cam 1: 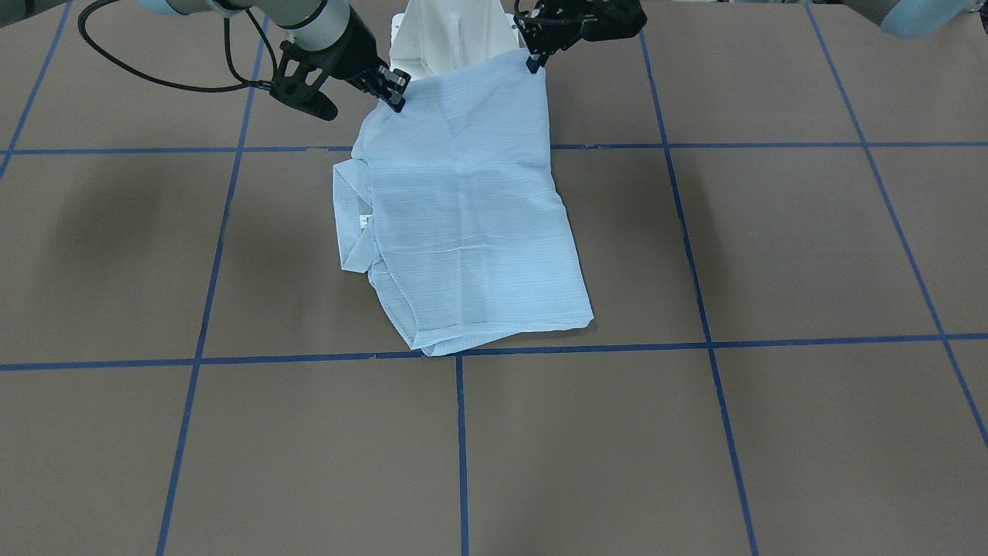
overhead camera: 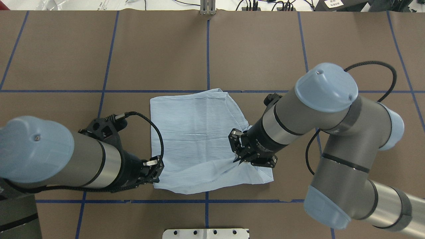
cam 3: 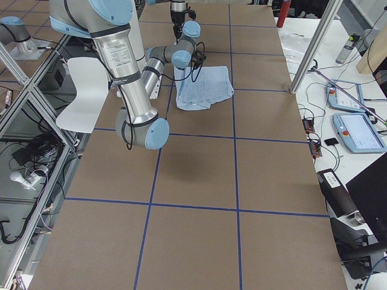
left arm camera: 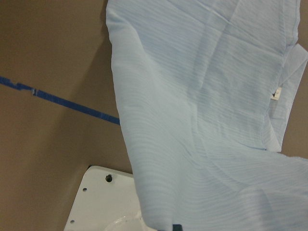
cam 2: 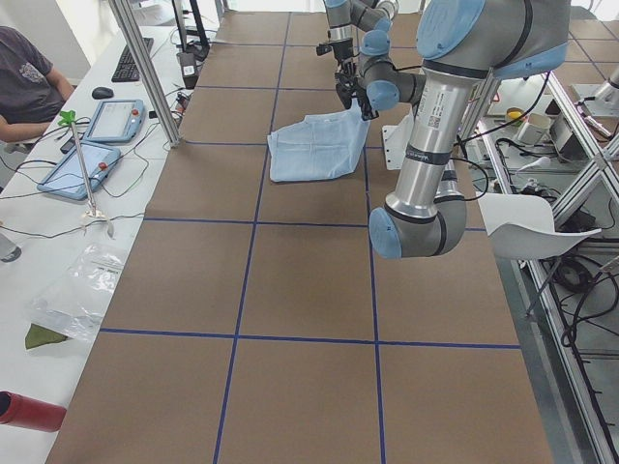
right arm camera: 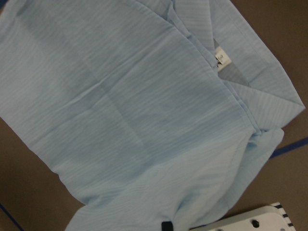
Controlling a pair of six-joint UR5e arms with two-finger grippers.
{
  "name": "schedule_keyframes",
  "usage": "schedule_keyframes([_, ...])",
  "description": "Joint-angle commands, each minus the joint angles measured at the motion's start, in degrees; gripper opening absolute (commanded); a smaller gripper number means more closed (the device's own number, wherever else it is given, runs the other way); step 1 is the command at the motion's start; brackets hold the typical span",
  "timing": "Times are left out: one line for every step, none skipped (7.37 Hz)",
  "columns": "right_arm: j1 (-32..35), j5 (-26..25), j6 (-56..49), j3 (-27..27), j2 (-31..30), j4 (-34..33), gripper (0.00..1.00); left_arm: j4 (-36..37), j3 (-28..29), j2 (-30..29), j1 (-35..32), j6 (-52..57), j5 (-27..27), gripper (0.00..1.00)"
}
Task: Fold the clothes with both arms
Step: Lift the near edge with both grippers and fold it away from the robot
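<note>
1. Thin light-blue cloth: the button-up shirt (cam 1: 463, 216) lies part-folded at the middle of the brown table (cam 1: 772, 247), close to the robot's base. Its near edge is raised off the surface.
2. The left gripper (cam 1: 534, 60) is clenched on that near edge at its left end. The right gripper (cam 1: 392, 89) is clenched on the same edge towards its right end. Each takes only a narrow bite of fabric.
3. Orientation: the long axis runs from the robot outward, slightly skewed to the blue tape lines (cam 1: 772, 144). The collar (cam 1: 351, 232) and neck label (right arm camera: 221, 58) sit on the robot's right side (so the neck points sideways, not away).
4. Risk: if the arms pull unevenly, such thin fabric may slip from either pinch and drop a corner.
5. Risk: nothing pins the lower layers, so carrying the edge forward could drag them, worsening the skew and bunching the loose collar flap.
</note>
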Motion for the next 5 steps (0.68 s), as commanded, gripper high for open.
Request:
schedule_keyframes([5.71, -0.19, -4.74, -5.79, 3.59, 0.19, 0.00, -1.19, 4.14, -0.52, -6.14, 5.40, -0.12, 0.00])
schedule_keyframes([6.86, -0.19, -7.55, -10.78, 6.47, 0.19, 0.00, -3.11, 6.33, -0.52, -7.91, 6.22, -0.12, 0.00])
schedule_keyframes([7.65, -0.28, -8.88, -16.23, 9.98, 0.28, 0.00, -7.39, 10.18, -1.57, -9.14, 6.22, -0.12, 0.00])
schedule_keyframes([8.18, -0.54, -10.20, -20.72, 12.89, 0.36, 0.00, -9.26, 13.26, -2.27, -10.20, 6.40, -0.12, 0.00])
schedule_keyframes([8.89, -0.63, -11.43, -24.33, 14.22, 2.54, 0.00, -11.89, 15.73, -2.45, -11.52, 7.27, -0.12, 0.00])
